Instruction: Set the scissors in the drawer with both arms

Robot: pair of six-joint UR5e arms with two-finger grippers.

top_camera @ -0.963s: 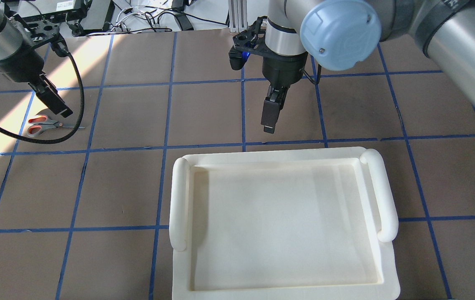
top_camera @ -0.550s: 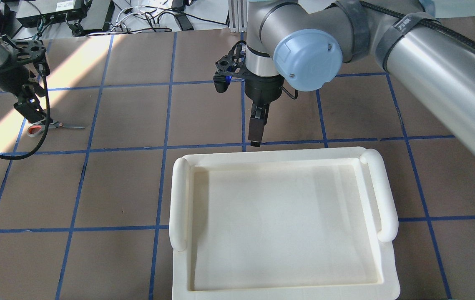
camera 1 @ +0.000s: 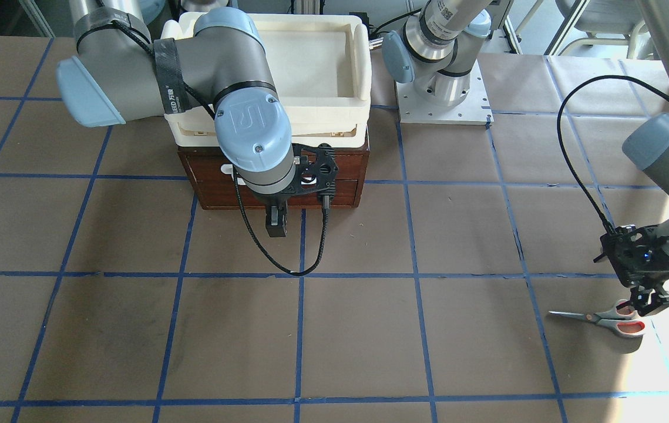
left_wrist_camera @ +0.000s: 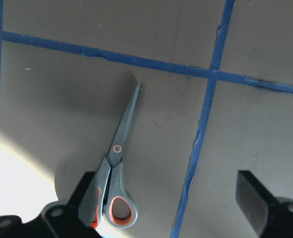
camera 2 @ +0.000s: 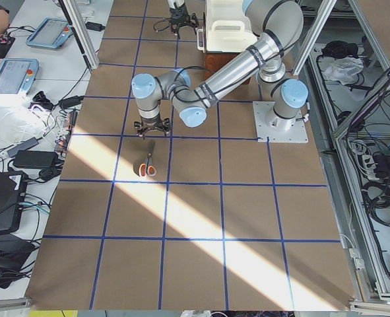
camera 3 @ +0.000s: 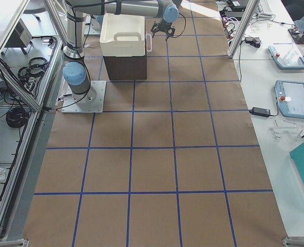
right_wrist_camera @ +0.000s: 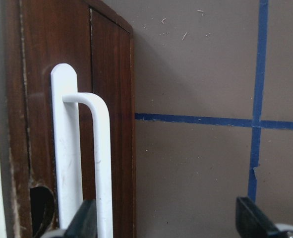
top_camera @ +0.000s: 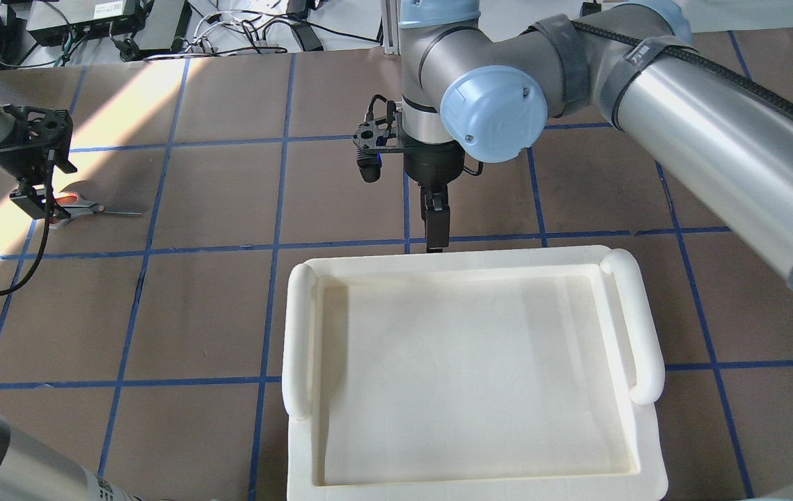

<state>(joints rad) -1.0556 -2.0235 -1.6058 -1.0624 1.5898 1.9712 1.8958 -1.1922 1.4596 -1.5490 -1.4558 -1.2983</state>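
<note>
Scissors [camera 1: 598, 317] on table [camera 1: 369, 341]; drawer [camera 1: 208, 183] closed; left gripper [camera 1: 652, 301], right gripper [camera 1: 276, 228] spread wide, holding nothing.

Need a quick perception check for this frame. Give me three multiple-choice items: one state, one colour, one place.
1. The drawer is:
A. closed
B. half open
C. pulled fully out

2. Its bar handle is:
A. black
B. white
C. orange

3. The scissors lie:
A. inside the drawer
B. on the table by the left gripper
C. hanging over the table's edge

Answers:
1 A: the front sits flush in the front-facing view, with no interior showing.
2 B: the right wrist view shows a plain white bar against the dark wood.
3 B: the left wrist view shows them flat on the brown surface, with one finger at the handle loops.
</note>
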